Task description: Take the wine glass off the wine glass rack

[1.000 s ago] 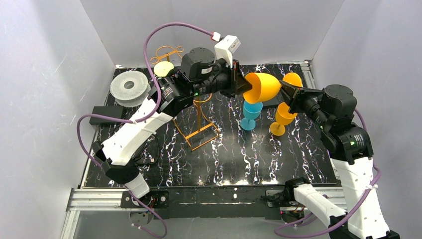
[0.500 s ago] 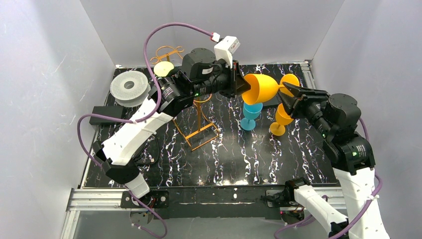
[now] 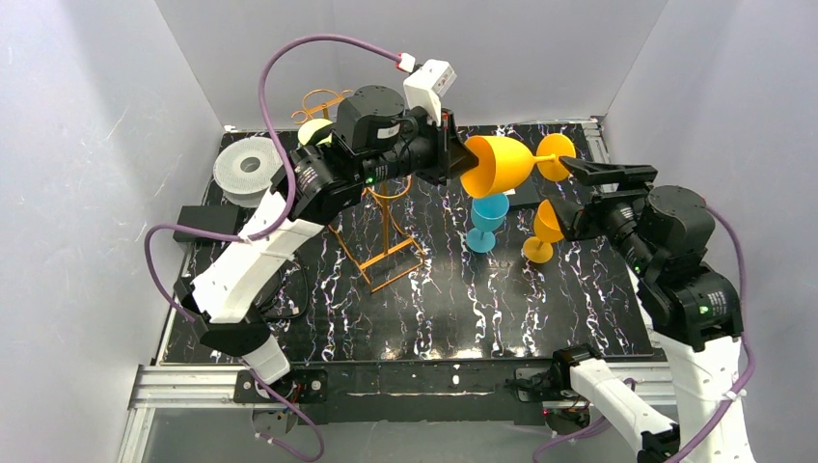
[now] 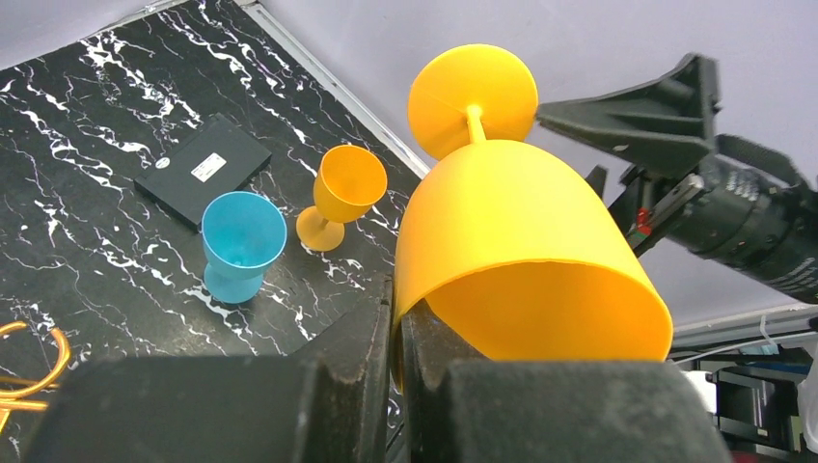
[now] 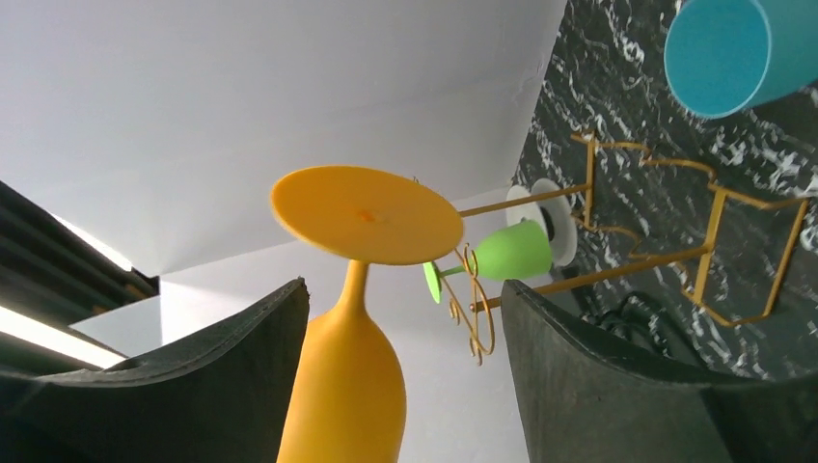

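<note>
white ribbed filament spool (image 3: 251, 171): at 10 o'clock on the black white-veined marble-look table (image 3: 453, 309), lying flat.
flat black box (image 3: 205, 223): at the table's 9 o'clock edge, just toward 6 o'clock from the spool.
orange-gold thin wire rack (image 3: 390, 227): standing left of the table's centre, slanted legs on the top, scroll ends up toward 11 o'clock.
small pale green wine glass (image 5: 509, 253): up at the rack's scroll ends, seen from the right wrist; exact way of hanging not clear.
left gripper (image 4: 397, 309): clamped narrow on the rim wall of the big glass, one finger inside the bowl, one outside.
large orange plastic wine glass (image 3: 497, 164): off the rack and in the air, toward 2 o'clock from the rack's base, lying on its side, bowl mouth to 9 o'clock, round foot to 3 o'clock.
blue plastic goblet (image 3: 487, 220): upright on the table, below the held glass.
black card with a white label (image 4: 203, 169): flat on the table, toward 12 o'clock from the blue goblet.
small orange goblet (image 3: 545, 231): upright, just at 3 o'clock of the blue goblet.
right gripper (image 5: 403, 289): jaws wide, drawn back off the big glass's stem, fingertips just beyond its foot, touching neither.
</note>
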Robot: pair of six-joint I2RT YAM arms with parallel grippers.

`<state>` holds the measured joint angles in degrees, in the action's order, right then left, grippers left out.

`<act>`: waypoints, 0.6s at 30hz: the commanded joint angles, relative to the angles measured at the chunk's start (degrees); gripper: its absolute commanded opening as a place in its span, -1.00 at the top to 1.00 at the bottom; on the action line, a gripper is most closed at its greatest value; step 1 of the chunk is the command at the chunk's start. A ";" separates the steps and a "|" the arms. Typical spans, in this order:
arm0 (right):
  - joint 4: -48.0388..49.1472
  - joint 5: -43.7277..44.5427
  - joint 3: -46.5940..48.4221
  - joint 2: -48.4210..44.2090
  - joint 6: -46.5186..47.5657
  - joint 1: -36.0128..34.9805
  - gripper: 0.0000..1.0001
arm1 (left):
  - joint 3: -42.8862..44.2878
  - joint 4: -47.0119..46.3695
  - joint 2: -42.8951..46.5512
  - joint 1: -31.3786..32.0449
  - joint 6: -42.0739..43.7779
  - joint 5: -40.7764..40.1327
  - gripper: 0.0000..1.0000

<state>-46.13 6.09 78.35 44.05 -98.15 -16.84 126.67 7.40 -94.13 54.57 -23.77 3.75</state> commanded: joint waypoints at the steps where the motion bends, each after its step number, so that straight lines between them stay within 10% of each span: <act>1: -4.83 6.39 8.87 1.01 12.59 0.14 -0.61 | 2.55 0.95 0.25 0.02 1.77 0.38 1.00; 18: -13.53 21.33 27.53 3.39 47.43 0.14 -0.66 | 9.09 20.46 -6.49 1.75 4.03 8.00 1.00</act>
<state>-59.24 23.88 106.17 47.66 -56.90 -16.84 132.70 22.68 -99.83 55.20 -21.63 8.23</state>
